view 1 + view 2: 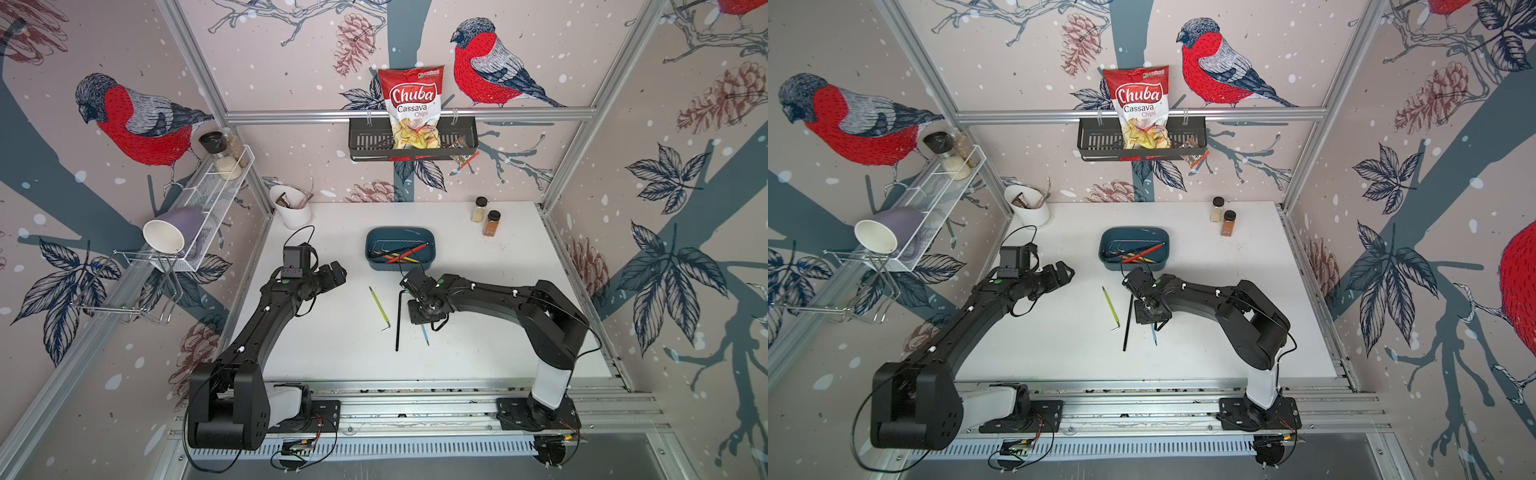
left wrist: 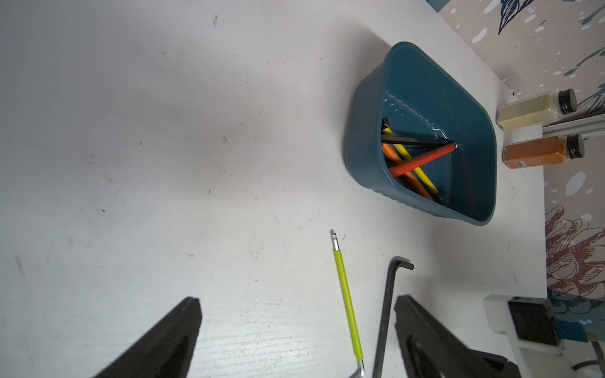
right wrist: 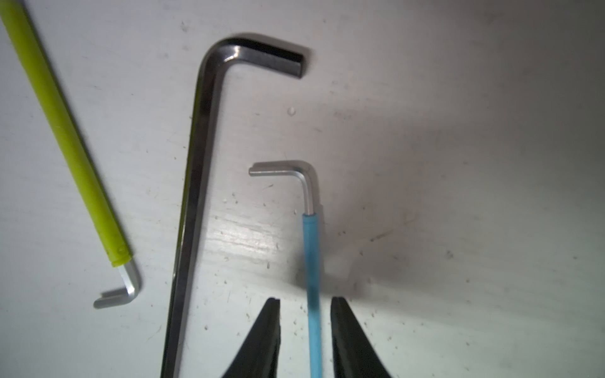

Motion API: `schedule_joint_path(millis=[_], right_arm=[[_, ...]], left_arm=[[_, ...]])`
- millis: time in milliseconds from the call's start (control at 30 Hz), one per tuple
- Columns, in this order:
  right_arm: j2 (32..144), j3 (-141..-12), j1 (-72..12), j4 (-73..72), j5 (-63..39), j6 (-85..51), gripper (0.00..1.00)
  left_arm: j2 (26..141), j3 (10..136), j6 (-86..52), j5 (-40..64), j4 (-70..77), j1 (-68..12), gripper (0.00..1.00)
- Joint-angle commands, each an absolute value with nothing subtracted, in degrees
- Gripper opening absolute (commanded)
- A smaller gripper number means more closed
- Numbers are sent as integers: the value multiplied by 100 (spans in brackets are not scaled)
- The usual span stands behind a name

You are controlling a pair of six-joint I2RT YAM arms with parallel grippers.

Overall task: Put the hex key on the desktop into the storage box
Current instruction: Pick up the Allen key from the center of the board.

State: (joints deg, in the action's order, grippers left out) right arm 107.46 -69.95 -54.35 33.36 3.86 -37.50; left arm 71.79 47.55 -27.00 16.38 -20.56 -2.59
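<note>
- The right claw [image 3: 304, 302] is spread a little, one jaw on each side of the blue key [image 3: 309, 261]. Neither pad clearly touches it, and nothing is pinched.
- The left claw [image 2: 298, 301] is spread wide and empty above the desktop [image 1: 478, 332].
- The blue key lies flat on the desktop. Its sleeve runs between the right claw's jaws, and its bare bent end sits out past the tips.
- The big black key [image 3: 196, 163] lies just beside the right claw, on the left claw's side. The green key [image 3: 65, 131] is beyond it, apart from both.
- The step in hand looks like gripping the blue key. Centre the sleeve between the pads, sink until the tips almost meet the desktop, then close squarely, since the thin sleeve may roll or slip.
- Keep the near jaw off the big black key so it isn't dragged along.
- Lift straight up before swinging over.
- The box [image 1: 376, 262] sits near the right claw, on the side away from its arm's base. It holds a red key [image 2: 422, 160], an orange key [image 2: 414, 180], a yellow key [image 2: 427, 181] and a thin black key [image 2: 415, 143], crossed and reaching nearly to both ends.
- The basket [image 1: 365, 141], well beyond both claws, holds a chip bag [image 1: 413, 104].
</note>
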Motion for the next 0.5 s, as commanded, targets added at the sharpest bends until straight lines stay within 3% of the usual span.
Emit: schedule_joint_path(millis=[0,233,333,467], right_arm=[[10971,-7172,-5492,3791,597,-3743,31],[11243,-7196,-5497,3780,554,-3685,29],[11499,-7144,-5502,3708,514,-3626,21],[11850,-6996,-5553,3601,491,-3560,2]], left_arm=[[7124,4753,-2712,1660,-2052,-271,96],[7048,4715,-2716,1667,-2007,-267,96],[7058,4719,-2729,1687,-2006,-268,96],[7058,4727,-2721,1686,-2012,-269,96]])
